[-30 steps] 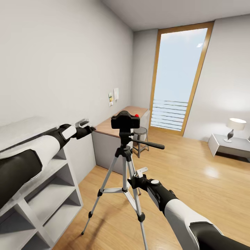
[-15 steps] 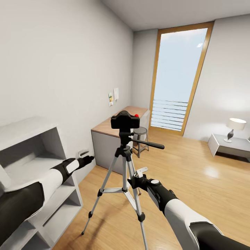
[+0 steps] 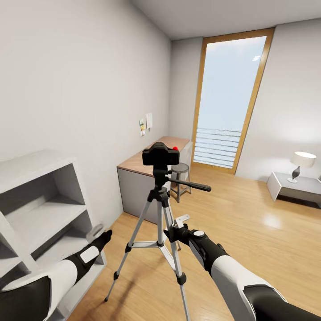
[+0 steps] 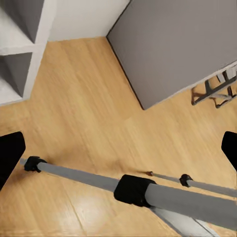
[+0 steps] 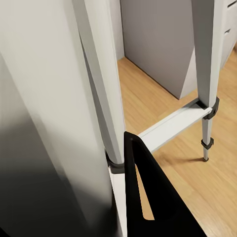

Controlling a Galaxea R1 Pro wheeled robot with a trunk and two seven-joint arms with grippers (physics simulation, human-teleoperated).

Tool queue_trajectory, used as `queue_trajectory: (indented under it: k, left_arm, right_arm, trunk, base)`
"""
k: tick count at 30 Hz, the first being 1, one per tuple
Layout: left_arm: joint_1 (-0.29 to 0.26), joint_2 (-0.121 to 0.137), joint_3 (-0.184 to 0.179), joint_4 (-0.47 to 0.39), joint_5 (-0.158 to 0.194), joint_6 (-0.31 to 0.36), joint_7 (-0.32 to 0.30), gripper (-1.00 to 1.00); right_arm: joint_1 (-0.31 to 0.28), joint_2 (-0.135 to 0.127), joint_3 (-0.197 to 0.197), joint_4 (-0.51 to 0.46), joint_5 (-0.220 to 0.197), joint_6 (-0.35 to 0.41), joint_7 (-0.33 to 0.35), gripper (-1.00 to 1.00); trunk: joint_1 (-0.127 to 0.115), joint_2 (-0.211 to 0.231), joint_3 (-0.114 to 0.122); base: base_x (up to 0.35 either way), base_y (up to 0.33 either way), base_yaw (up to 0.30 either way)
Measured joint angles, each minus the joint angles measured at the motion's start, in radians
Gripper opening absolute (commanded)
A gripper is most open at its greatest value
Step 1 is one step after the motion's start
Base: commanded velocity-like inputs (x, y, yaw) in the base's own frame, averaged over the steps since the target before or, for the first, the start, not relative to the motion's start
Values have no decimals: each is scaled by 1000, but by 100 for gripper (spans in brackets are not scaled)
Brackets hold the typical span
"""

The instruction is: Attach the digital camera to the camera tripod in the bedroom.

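Already the camera (image 3: 161, 155) is sitting on the head of the tripod (image 3: 158, 209) in the middle of the bedroom floor (image 3: 249, 232), so the step in hand looks like easing both arms clear without knocking a leg, which calls for slow moves away from the legs. The right gripper (image 3: 174, 230) is pressing close against a tripod leg, though whether its fingers are clamping it cannot be told. The left gripper (image 3: 101, 235) is hanging low beside the shelf (image 3: 40, 209), its fingers spread wide and holding nothing.
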Motion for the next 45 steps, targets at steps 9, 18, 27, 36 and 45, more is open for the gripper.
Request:
queue_trajectory:
  k: [9, 18, 27, 36, 45]
  left_arm:
    - [62, -2, 4, -8, 108, 13, 1, 100]
    - [127, 6, -2, 1, 110, 379, 25, 100]
    - [404, 4, -15, 7, -131, 380, 37, 100]
    - [515, 2, -14, -1, -302, 195, 38, 100]
    - [527, 3, -13, 0, -324, 164, 38, 100]
  right_arm:
    - [0, 0, -1, 1, 0, 1, 1, -100]
    - [0, 0, -1, 0, -1, 3, 1, -100]
    - [0, 0, 3, 1, -6, 4, -1, -100]
    - [0, 0, 8, 2, -13, 6, -3, 100]
    - [0, 0, 5, 7, -4, 6, 0, 100]
  trunk:
    - [0, 0, 0]
    - [0, 0, 0]
    - [0, 0, 0]
    - [0, 0, 0]
    - [0, 0, 0]
  base:
    - [0, 0, 0]
    - [0, 0, 0]
    - [0, 0, 0]
    - [0, 0, 0]
    - [0, 0, 0]
